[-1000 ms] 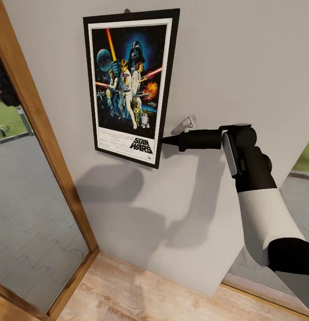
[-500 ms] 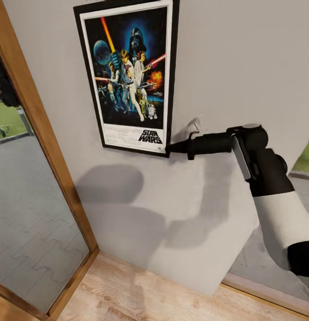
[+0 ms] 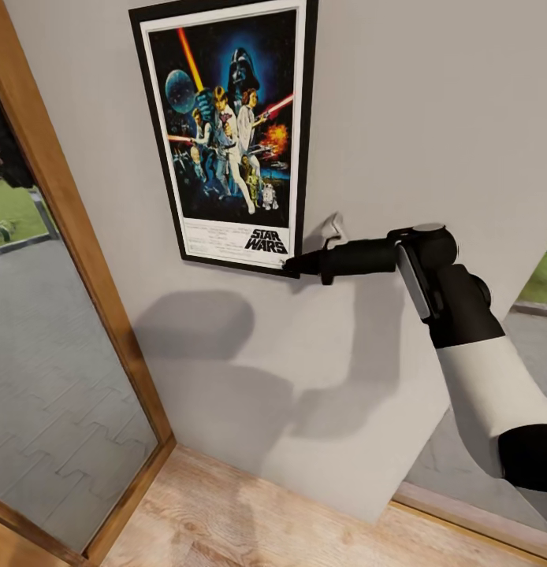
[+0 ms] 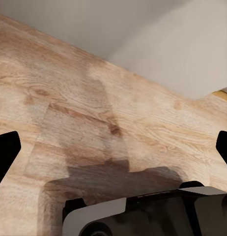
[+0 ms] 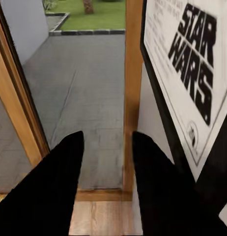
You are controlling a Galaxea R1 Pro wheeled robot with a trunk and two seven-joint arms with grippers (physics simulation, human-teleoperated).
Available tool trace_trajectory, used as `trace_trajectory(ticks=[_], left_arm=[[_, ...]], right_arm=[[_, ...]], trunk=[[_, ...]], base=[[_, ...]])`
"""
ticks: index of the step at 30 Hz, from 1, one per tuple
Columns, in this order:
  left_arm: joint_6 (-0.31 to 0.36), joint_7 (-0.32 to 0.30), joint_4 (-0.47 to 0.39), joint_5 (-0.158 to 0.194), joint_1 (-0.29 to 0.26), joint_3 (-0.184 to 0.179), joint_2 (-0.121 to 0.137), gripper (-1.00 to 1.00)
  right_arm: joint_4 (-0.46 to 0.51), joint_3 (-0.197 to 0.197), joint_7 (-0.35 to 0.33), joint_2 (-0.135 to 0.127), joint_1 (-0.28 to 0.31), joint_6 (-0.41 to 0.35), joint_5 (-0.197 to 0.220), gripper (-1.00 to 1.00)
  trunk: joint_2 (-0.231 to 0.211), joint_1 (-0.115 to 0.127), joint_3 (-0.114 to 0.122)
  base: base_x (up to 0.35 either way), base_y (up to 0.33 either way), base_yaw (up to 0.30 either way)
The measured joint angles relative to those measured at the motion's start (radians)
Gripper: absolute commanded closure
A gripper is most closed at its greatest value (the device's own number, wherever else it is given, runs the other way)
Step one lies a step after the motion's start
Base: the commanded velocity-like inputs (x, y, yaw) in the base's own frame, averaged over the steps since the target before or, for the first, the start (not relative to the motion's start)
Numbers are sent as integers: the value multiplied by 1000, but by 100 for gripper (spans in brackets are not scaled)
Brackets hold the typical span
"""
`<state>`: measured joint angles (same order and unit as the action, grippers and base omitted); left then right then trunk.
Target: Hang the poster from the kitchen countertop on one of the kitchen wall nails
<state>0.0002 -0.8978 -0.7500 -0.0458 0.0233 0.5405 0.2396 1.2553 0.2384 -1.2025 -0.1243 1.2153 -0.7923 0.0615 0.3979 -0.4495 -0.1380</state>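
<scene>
Glazed door, wooden frame, far left: paving and grass outside, nothing of the task here.

The poster, upright against the grey wall. Thin black frame, white border, dark artwork. Judged light, flat and rigid, slick on its face, likely to swing or tip if pushed at one corner. Best held by pinching the frame edge, low on the side, never the printed face. Its top edge is cut off, so the nail and whether the frame sits on it cannot be made out.

Right gripper, at the poster's lower right corner, touching or just beside the frame. In the right wrist view its two dark fingers stand apart with floor showing between them, holding nothing; the poster lies beside them, outside the gap.

Small pale wall fitting, above the right arm: identity unclear.

Left gripper: spread wide over wooden floor, empty.
</scene>
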Motion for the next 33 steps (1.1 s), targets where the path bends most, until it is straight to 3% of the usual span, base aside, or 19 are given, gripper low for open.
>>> trace_trajectory(ticks=[4,8,9,10,33], left_arm=[[-13,0,-22,0,0,-1,-1,-100],[-17,0,-29,0,0,-1,-1,-100],[-18,0,-30,0,0,-1,-1,-100],[-19,0,-30,0,0,-1,-1,-100],[-21,-1,-34,0,0,-1,-1,-100]], right_arm=[[-23,-22,23,22,-4,-22,-17,-100],[-23,-45,39,45,-5,-46,3,-100],[-21,-216,38,130,-6,-91,13,-100],[-21,-233,38,134,-6,-97,19,-100],[-21,-238,40,135,-6,-89,17,-100]], trunk=[[0,0,0],[0,0,0],[0,0,0],[0,0,0],[0,0,0]], base=[[0,0,0],[0,0,0],[0,0,0],[0,0,0],[-29,-28,0]])
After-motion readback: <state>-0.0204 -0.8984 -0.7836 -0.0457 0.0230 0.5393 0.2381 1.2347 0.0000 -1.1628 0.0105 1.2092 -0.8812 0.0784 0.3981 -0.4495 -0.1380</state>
